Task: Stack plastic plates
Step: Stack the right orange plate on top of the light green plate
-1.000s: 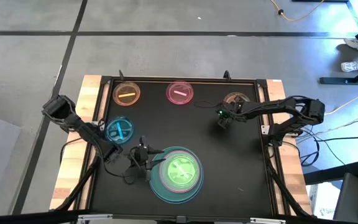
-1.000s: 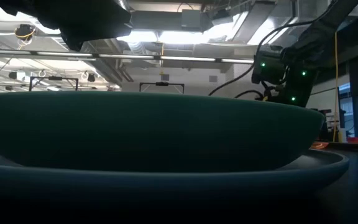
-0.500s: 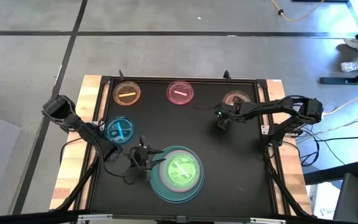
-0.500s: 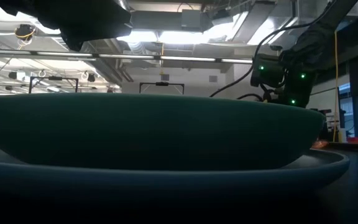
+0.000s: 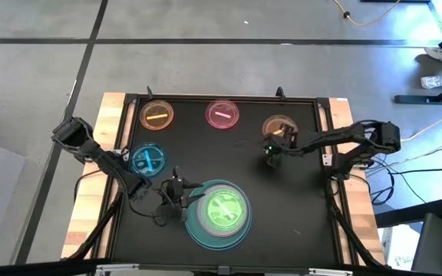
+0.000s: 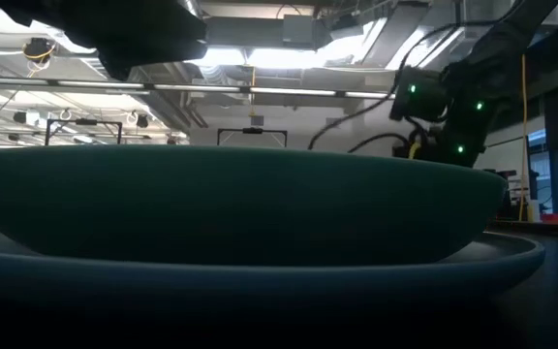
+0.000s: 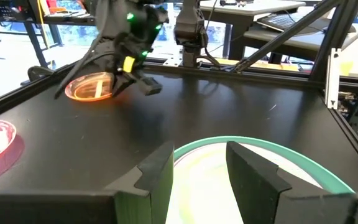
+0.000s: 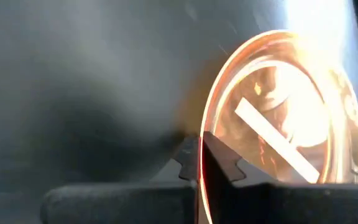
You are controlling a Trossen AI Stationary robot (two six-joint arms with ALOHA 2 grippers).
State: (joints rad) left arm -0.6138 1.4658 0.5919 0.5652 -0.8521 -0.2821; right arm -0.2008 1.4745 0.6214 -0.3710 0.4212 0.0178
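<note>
The right tool (image 8: 201, 163) pinches the amber plate's (image 5: 277, 126) rim near the worktop's (image 5: 236, 172) far right corner; the left tool (image 7: 197, 177) hovers, narrowly parted, at the stacked plates (image 5: 218, 214). No writing is readable.

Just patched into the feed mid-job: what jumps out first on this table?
The right gripper is clamped on the rim of a small orange plate at the table's far right. Near the front centre sits the stack of large plates, with a bright green plate on top and the left gripper open at its left edge. Orange, pink and blue small plates lie unstacked.
</note>
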